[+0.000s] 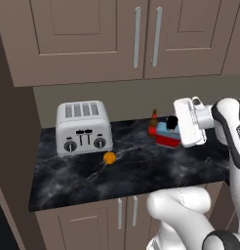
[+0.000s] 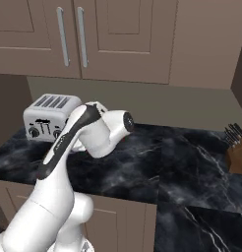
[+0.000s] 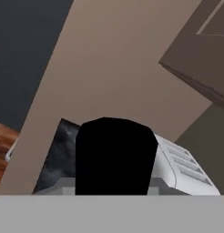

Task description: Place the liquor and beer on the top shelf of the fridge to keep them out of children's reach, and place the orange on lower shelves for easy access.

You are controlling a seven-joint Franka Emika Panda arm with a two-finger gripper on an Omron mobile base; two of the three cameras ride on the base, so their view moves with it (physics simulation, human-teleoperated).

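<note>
Closest to the hand camera, a black cap [image 3: 116,157] blocks the low centre of that view, at 6 o'clock, with the toaster [image 3: 180,168] behind it at 4 o'clock.

Counted on the counter [image 1: 141,171] in the left base view: one toaster [image 1: 84,128], one orange [image 1: 110,157], one beer [image 1: 152,123], one liquor [image 1: 167,134]. The right base view adds one knife block [image 2: 237,147] at 3 o'clock, at the counter's far end.

From the toaster, the orange lies at 5 o'clock, just off its front corner and apart from it. The beer stands upright well off at 3 o'clock, near the back wall. The liquor stands just beside the beer on its 4 o'clock side; whether they touch is unclear.

The arm rises from the lower right of the left base view, bends at the elbow and reaches level toward 9 o'clock, the white hand turned sideways. The gripper [image 1: 174,128] sits at the liquor's top; its jaws stand narrow, and the cap between them suggests they are clamped on the liquor, though contact itself is hidden by the hand. In the right base view the forearm covers both bottles.

Black marble with pale veins makes up the counter. Brown cabinets [image 1: 88,34] with grey bar handles hang above, a beige wall runs between, and more brown doors sit below.
</note>
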